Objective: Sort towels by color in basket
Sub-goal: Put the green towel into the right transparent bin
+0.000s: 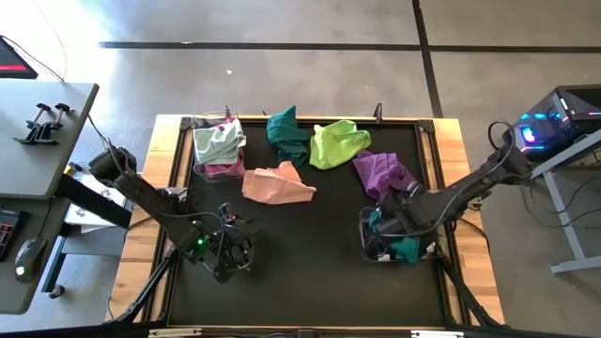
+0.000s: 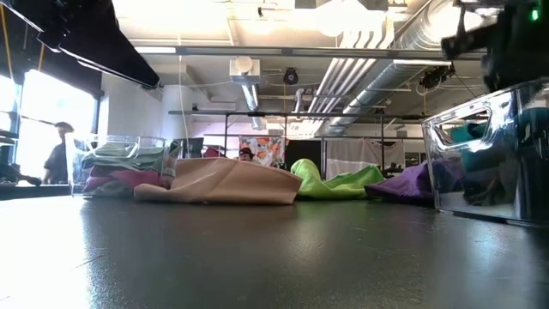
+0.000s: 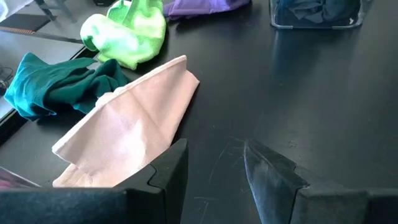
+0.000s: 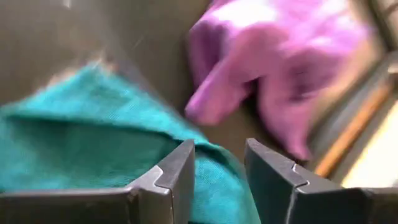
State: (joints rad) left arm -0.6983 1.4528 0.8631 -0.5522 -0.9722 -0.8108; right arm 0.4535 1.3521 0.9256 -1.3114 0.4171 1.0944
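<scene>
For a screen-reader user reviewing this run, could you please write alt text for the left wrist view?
The left pincer hangs open and empty over the black table, just short of a peach towel. Beyond the peach towel lie a dark teal towel, a lime towel and the edge of a purple towel, with a clear bin of dark cloths farther off.

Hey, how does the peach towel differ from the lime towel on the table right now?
The peach towel lies fairly flat, with broad smooth folds; the lime towel is bunched into a rounder heap. The peach towel sits nearer the table's middle, while the lime towel lies closer to the far edge, between the dark teal towel and the purple towel. Both lie loose on the black mat, outside either clear bin, and no claw touches them.
</scene>
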